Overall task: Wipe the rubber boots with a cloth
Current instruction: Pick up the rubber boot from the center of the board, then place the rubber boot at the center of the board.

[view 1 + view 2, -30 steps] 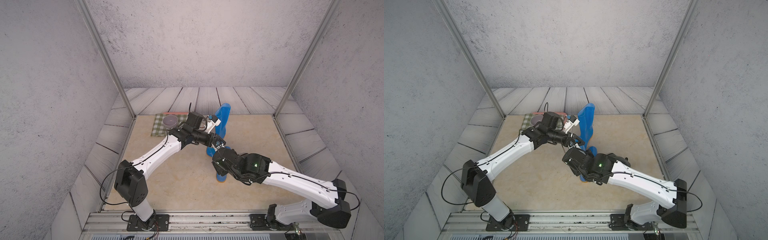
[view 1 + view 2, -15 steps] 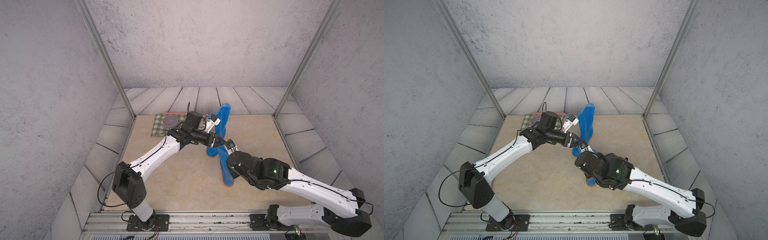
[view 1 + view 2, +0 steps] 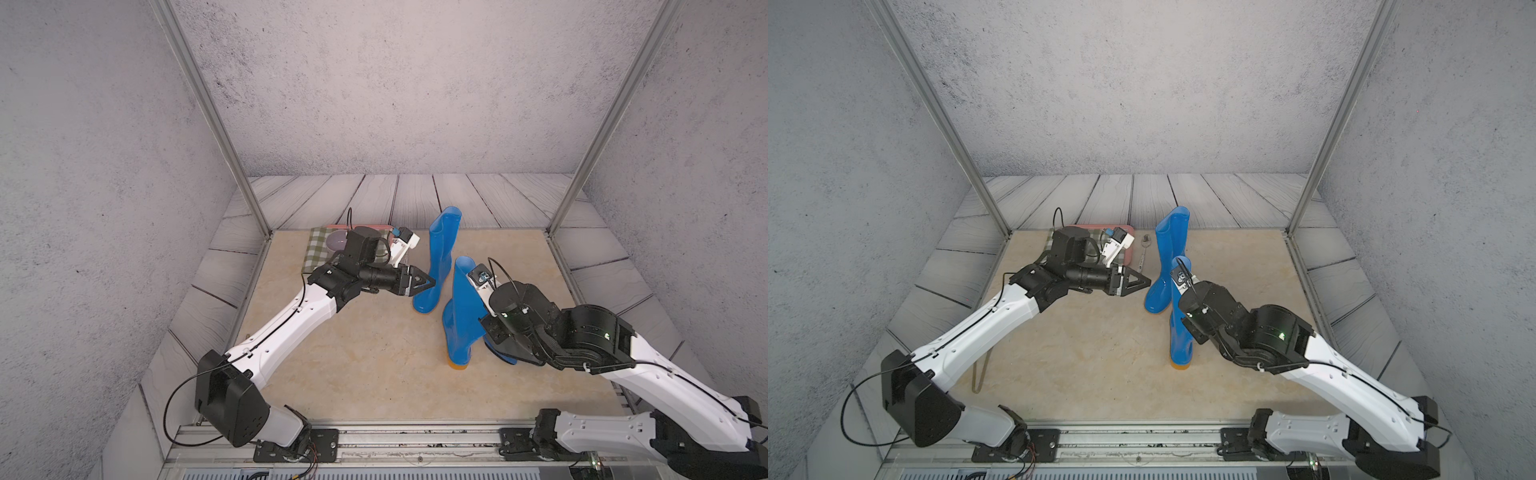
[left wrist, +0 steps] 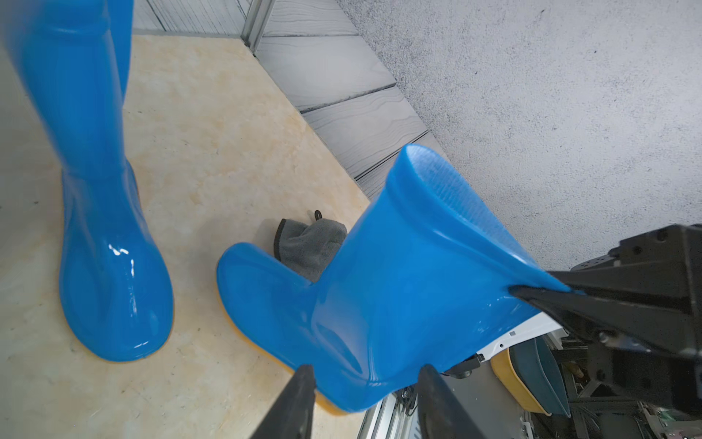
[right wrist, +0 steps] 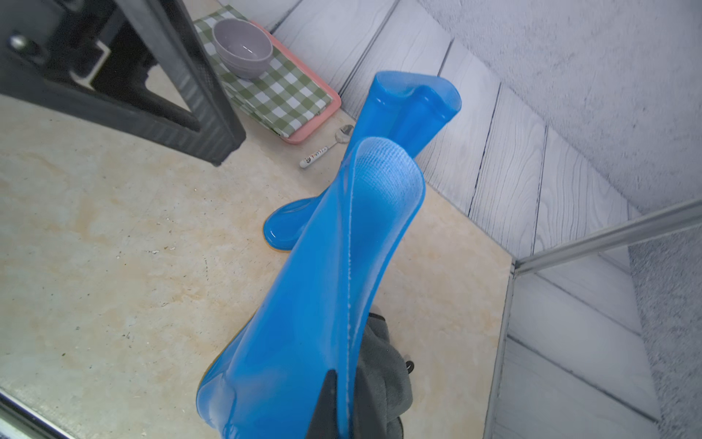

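Right pincer (image 4: pixel 528 294) has pulled back, clamped on rim of glossy blue rubber boot (image 3: pixel 459 320); left pincer (image 3: pixel 1142 283) apart, empty; dark grey soft cloth (image 4: pixel 309 249) lies just beside right pincer.

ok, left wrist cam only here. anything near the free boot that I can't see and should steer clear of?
Observer: Yes. The right wrist view shows a spoon lying flat right beside the free boot.
Operator: that all?
Observer: No. On the spoon's other side sits a pink tray carrying a green checked cloth, with a grey bowl on top of the cloth.
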Controlling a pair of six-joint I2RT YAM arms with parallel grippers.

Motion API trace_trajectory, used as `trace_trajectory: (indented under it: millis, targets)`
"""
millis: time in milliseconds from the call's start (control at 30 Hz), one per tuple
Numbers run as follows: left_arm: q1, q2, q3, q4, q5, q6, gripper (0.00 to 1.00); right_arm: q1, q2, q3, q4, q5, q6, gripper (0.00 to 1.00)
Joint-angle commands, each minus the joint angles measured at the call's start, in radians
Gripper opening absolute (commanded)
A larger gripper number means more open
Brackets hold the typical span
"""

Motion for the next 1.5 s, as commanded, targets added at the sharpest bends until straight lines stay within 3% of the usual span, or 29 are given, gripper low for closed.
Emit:
trace_trajectory:
  millis: [0,200,600,667,933,1067,1267,1467]
  targets:
    - [0.022,-0.043,-0.042,0.021,-0.004,-0.005,0.47,-0.013,-0.038,0.042,0.097,0.047,-0.149,0.00]
    - [0.045,-0.079,-0.103,0.033,0.010,-0.005,0.47,-0.159,-0.020,0.120,0.079,-0.094,-0.130,0.00]
    - [0.082,-0.091,-0.160,0.071,0.053,-0.018,0.47,-0.261,0.007,0.155,-0.014,-0.399,-0.391,0.00]
    - [0.087,-0.086,-0.164,0.076,0.059,-0.021,0.47,-0.280,0.014,0.152,-0.029,-0.465,-0.455,0.02]
    - [0.109,-0.089,-0.186,0.095,0.083,-0.027,0.47,-0.460,-0.025,0.029,0.020,-0.956,-0.774,0.00]
    - [0.128,-0.104,-0.208,0.095,0.091,-0.024,0.47,-0.545,0.051,0.042,-0.009,-1.108,-0.884,0.00]
    - [0.156,-0.128,-0.240,0.094,0.104,-0.024,0.48,-0.706,0.199,0.123,-0.132,-1.444,-1.181,0.00]
    - [0.179,-0.117,-0.248,0.094,0.108,-0.025,0.48,-0.801,0.407,0.247,-0.275,-1.614,-1.407,0.00]
